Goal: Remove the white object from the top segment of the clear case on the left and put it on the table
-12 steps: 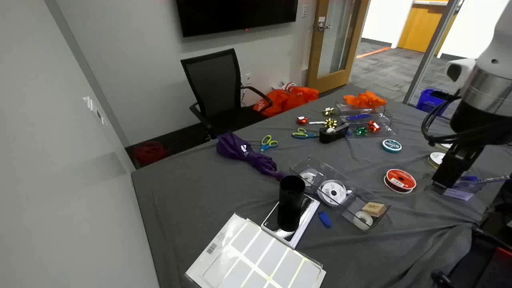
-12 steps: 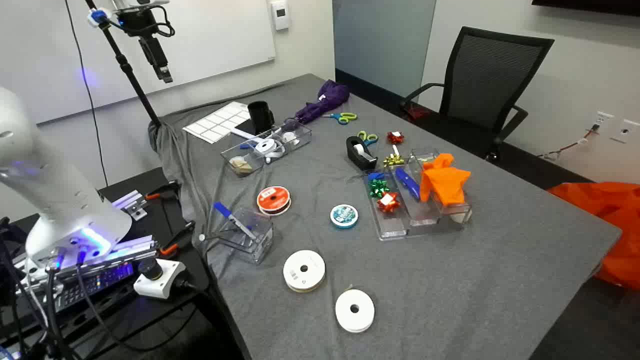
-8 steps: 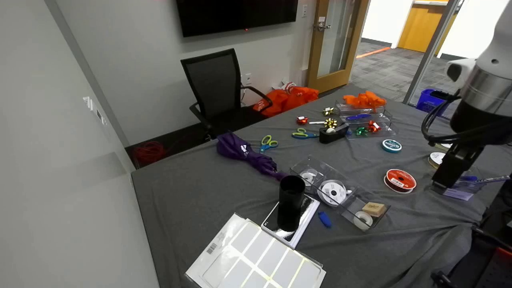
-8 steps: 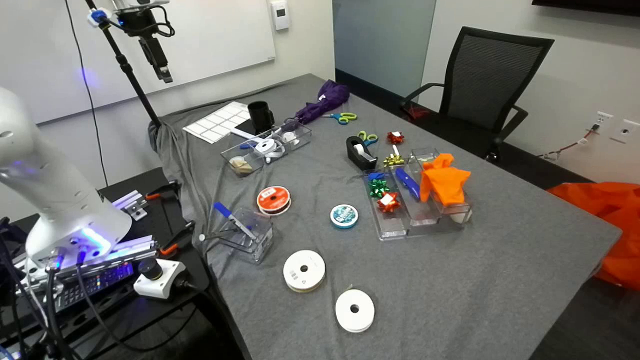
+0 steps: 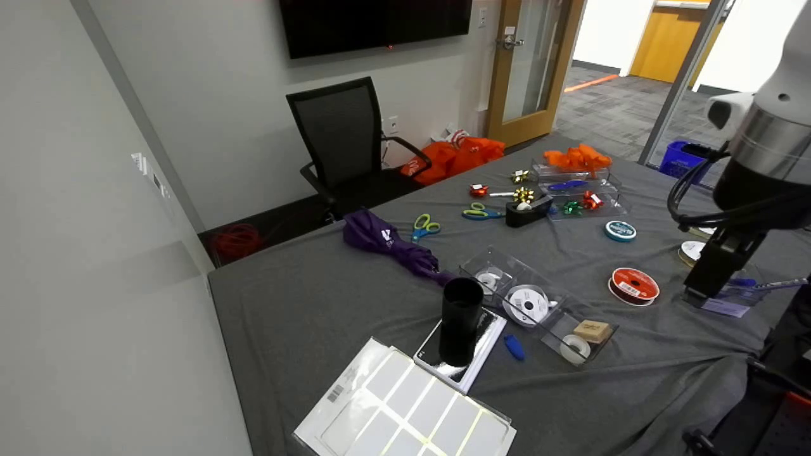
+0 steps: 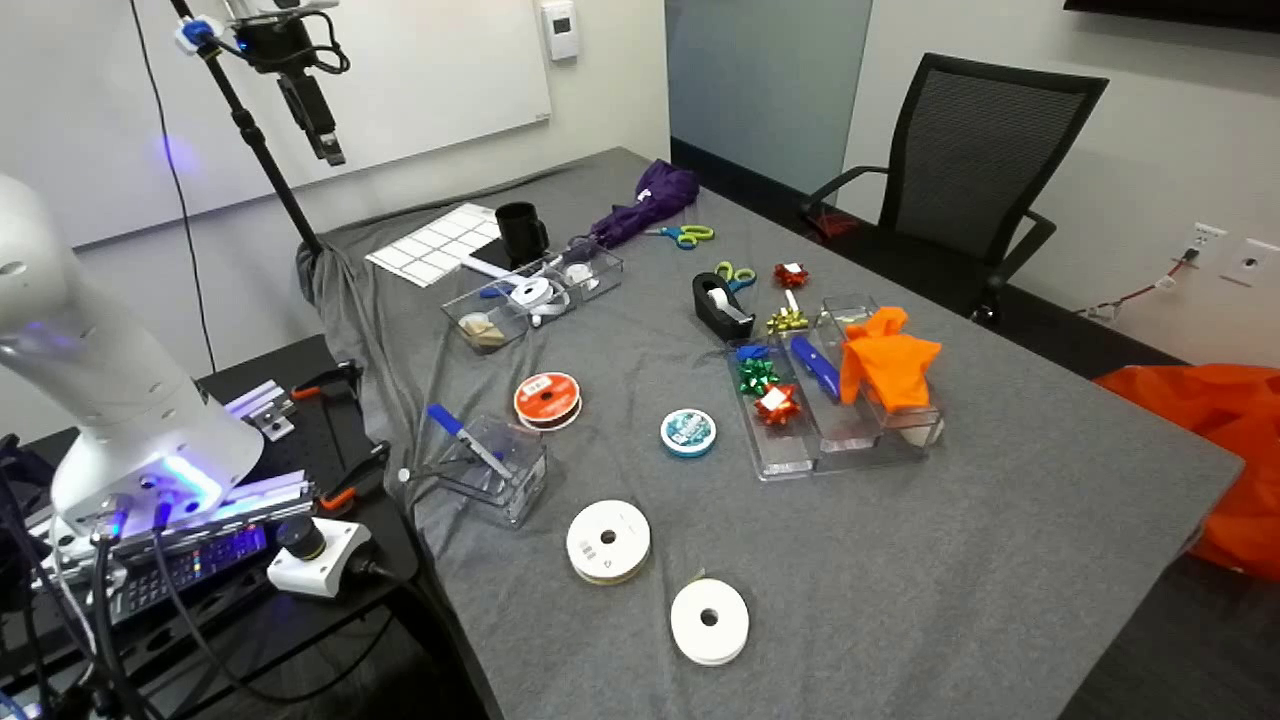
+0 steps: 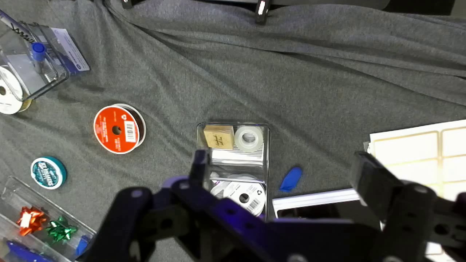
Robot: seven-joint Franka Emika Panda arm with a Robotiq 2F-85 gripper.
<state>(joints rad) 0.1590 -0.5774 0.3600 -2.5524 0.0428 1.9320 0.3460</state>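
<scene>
The gripper point(image 7: 281, 163) is hovering unmoved since the earlier frames, fingers point(image 7: 375, 178) standing wide; below them the clear case point(image 7: 236, 170) is holding white rolls point(image 5: 575, 358), a white spool point(image 7: 244, 190) and a tan block point(image 7: 219, 138).

White sheet point(image 7: 418, 156) partly behind the blurred fingers point(image 7: 375, 178), wrist view.

"Wrist view: gripper point(image 7: 282, 163)?"
"Jaws wide apart; it partly hides the clear case point(image 7: 238, 170)."
"Visible contents?"
"One compartment: tan block point(image 7: 219, 137) beside translucent roll point(image 7: 249, 147). Next compartment: white spool point(image 7: 252, 190), partly hidden."
"Near the case?"
"Blue item point(image 7: 291, 179), on grey-clothed table point(image 7: 309, 91)."
</scene>
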